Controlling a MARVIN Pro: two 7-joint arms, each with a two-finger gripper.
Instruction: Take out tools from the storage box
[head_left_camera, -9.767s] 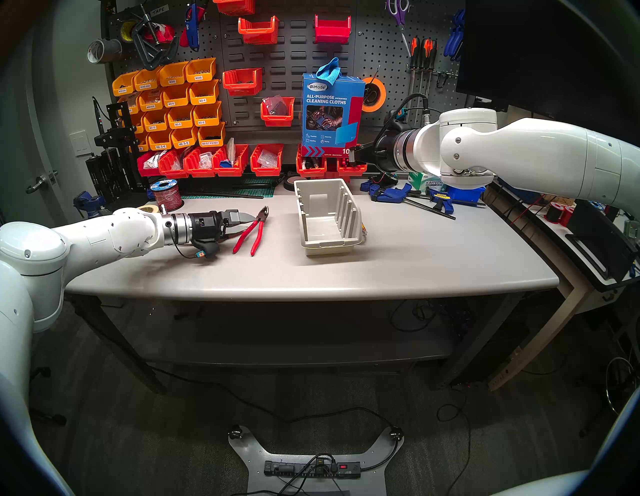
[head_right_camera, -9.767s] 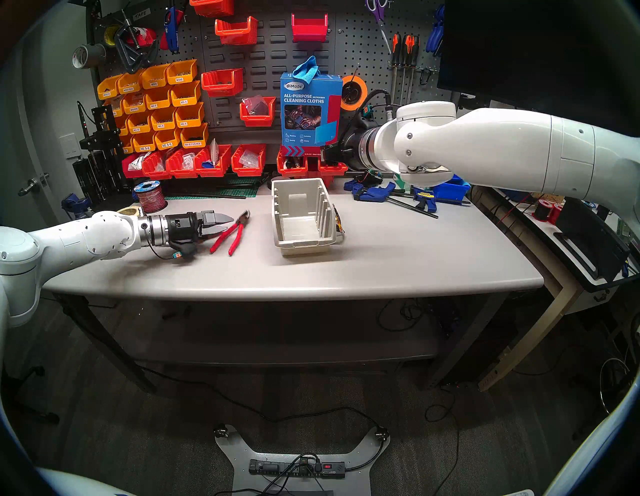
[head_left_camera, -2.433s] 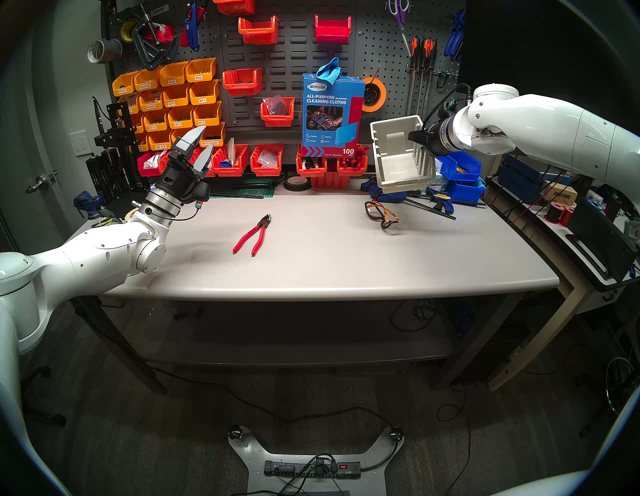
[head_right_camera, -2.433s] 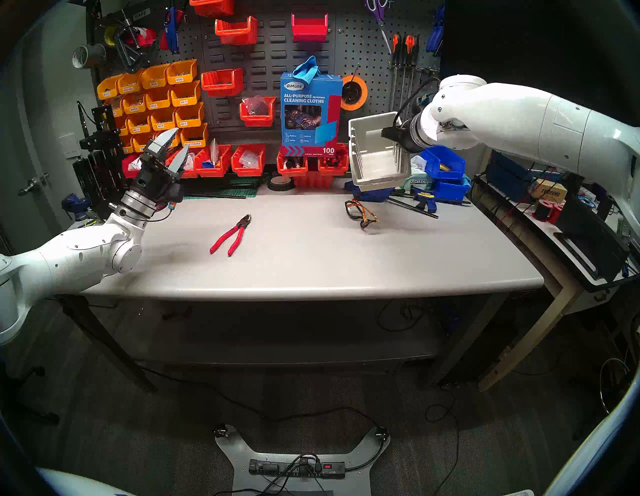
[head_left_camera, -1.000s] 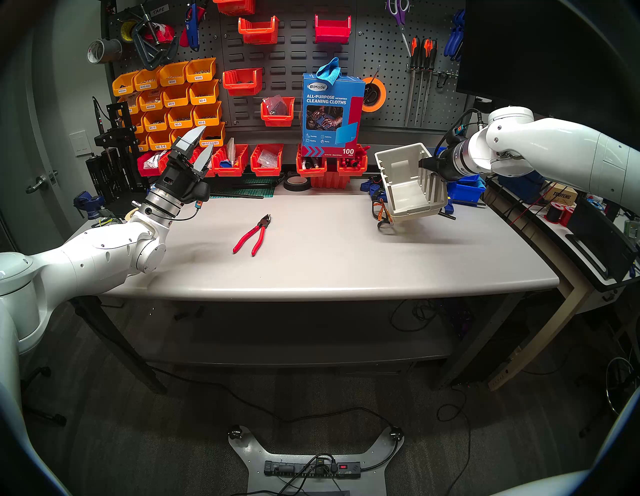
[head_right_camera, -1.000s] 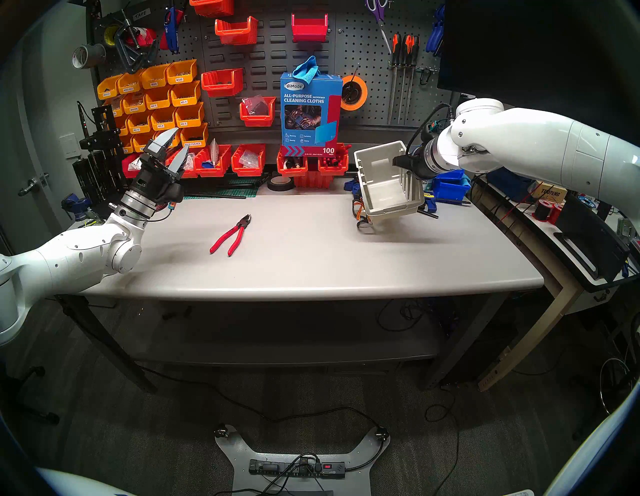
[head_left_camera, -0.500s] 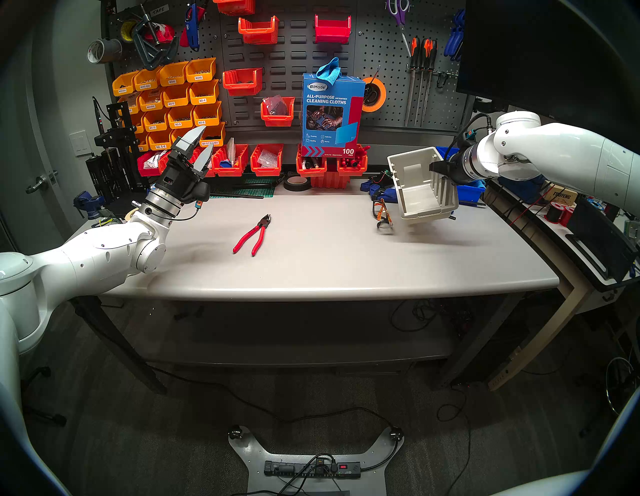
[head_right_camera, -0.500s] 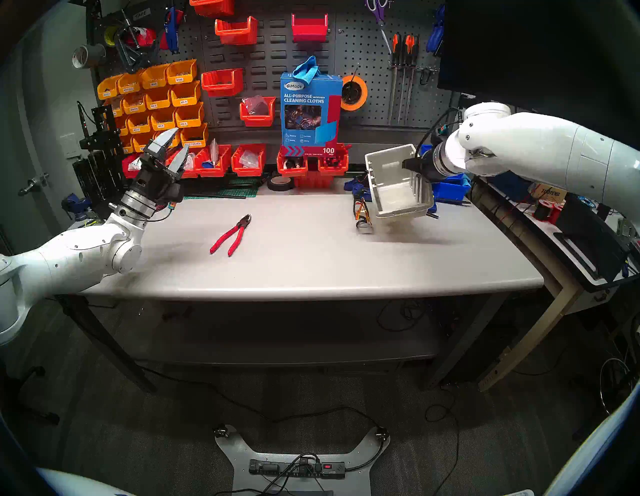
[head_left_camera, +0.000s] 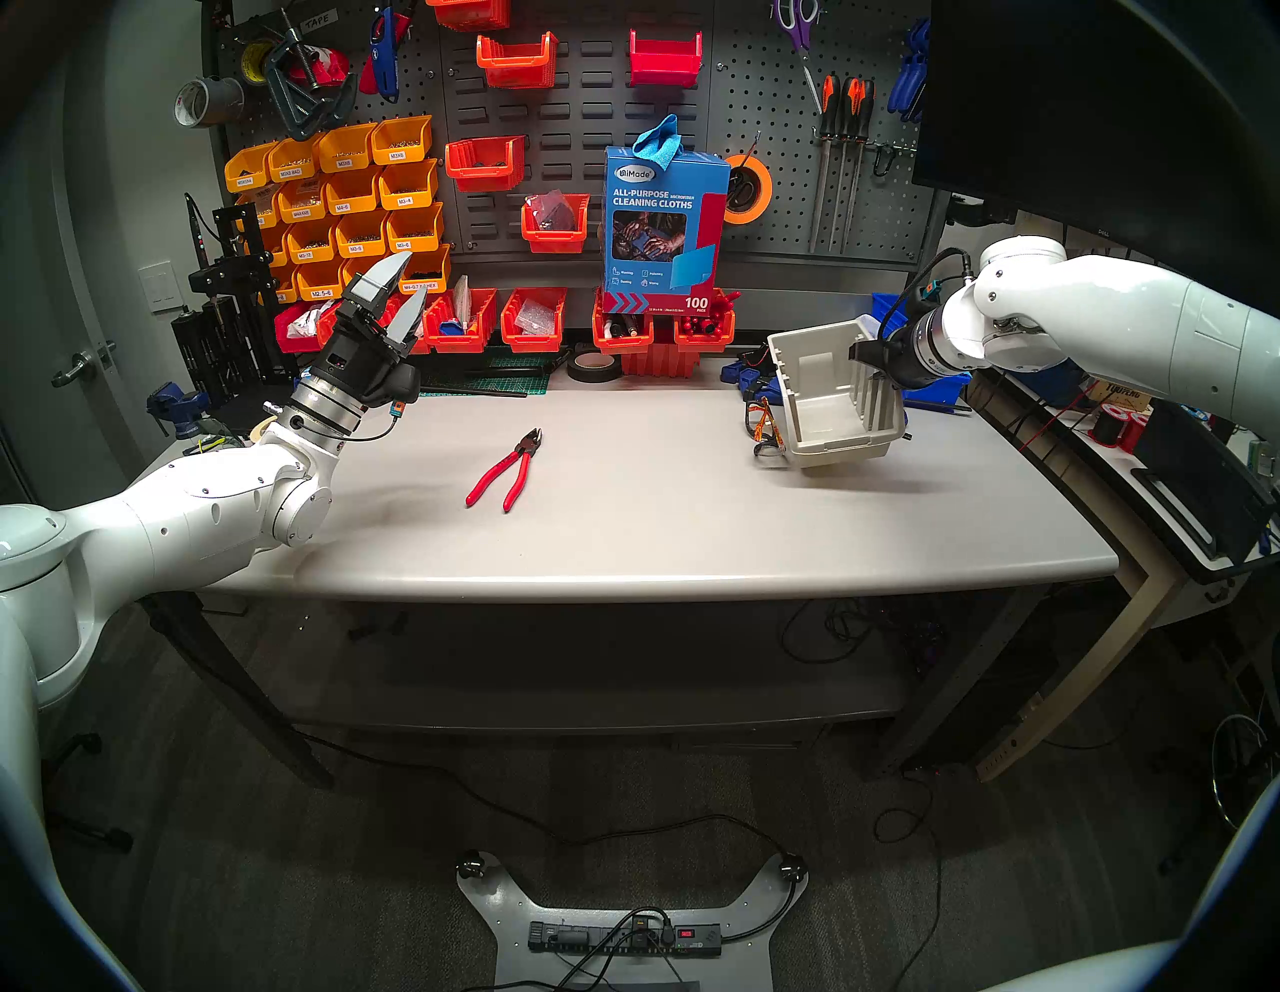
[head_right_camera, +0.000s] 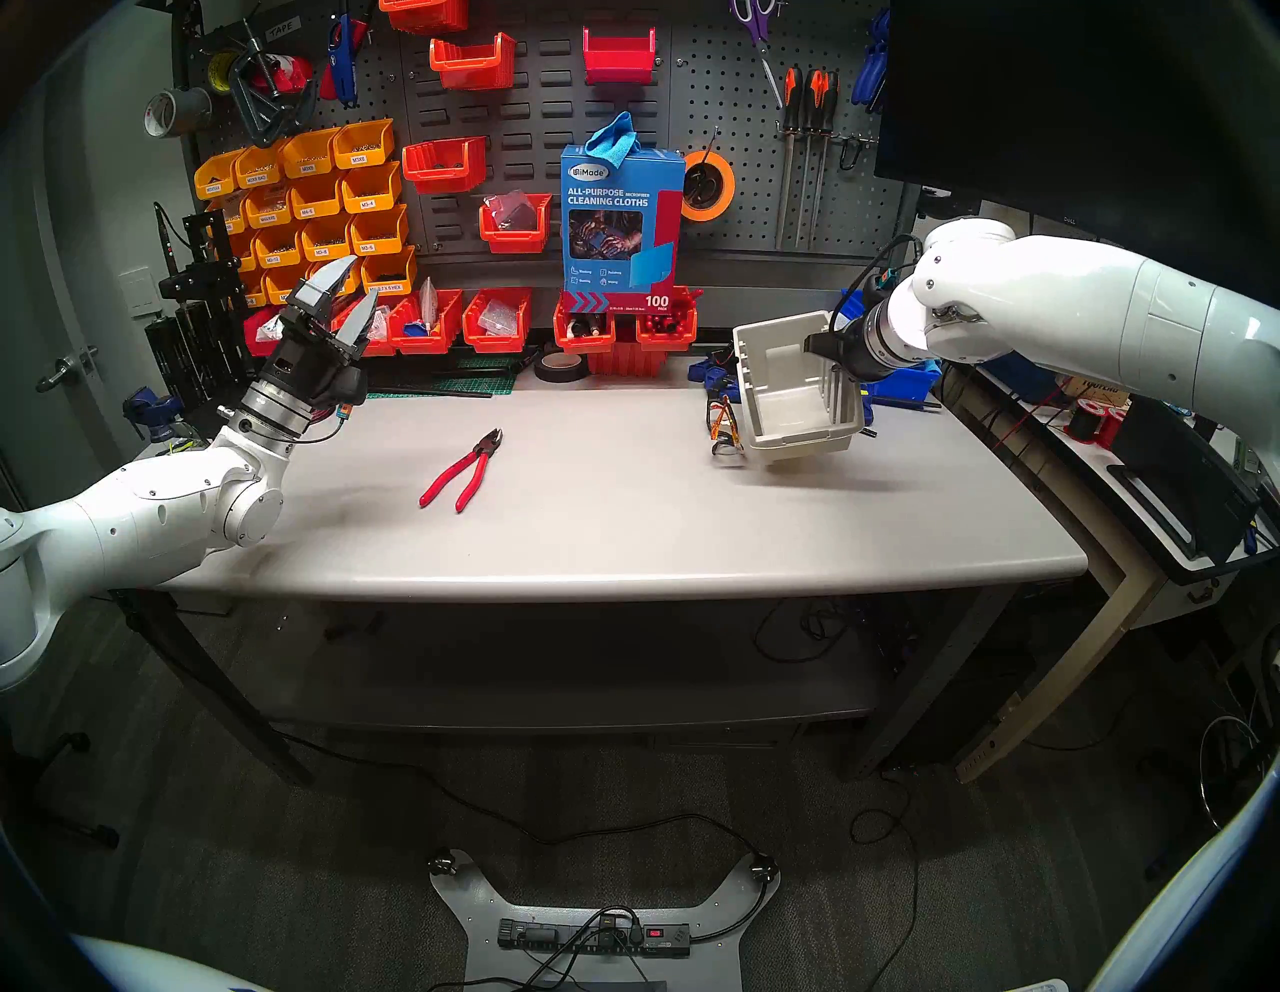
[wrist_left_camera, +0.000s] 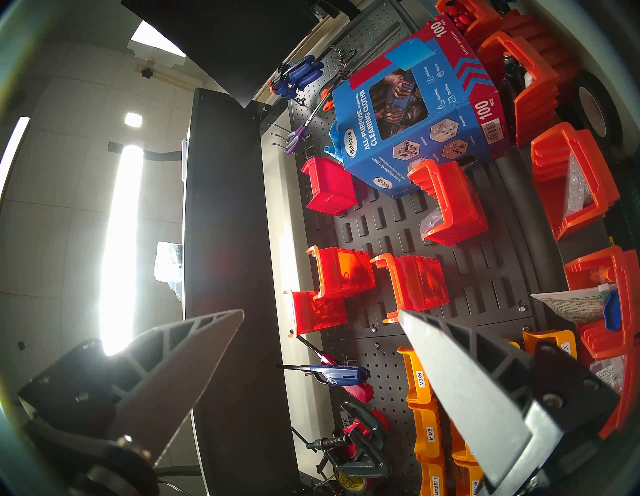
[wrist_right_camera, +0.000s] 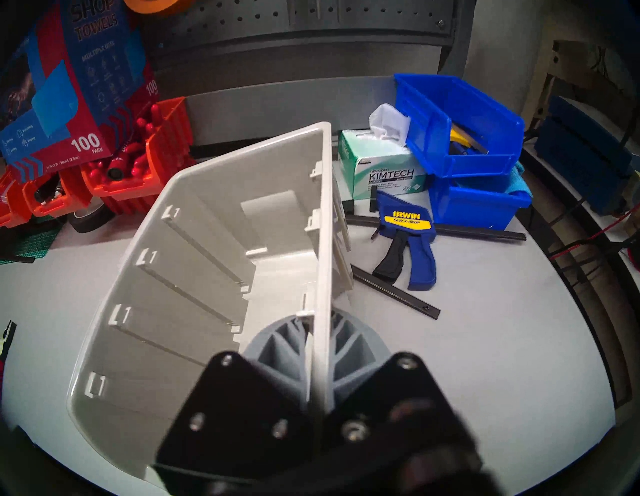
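Ribbed beige plastic storage box (head_left_camera: 834, 409); glossy red-handled pliers (head_left_camera: 504, 471), apparently steel-jawed.

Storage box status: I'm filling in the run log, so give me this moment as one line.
storage box: empty, tilted, gripped by right end effector | pliers: on table | left end effector: open

Pliers (head_left_camera: 507, 471) mid-table (head_left_camera: 658, 526); glasses (head_left_camera: 762, 429) just left of storage box (head_left_camera: 831, 409), far right.

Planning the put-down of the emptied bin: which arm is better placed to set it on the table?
Right. The right gripper is shut on the storage box's side wall, just above the table. The left gripper is open, empty, raised far off.
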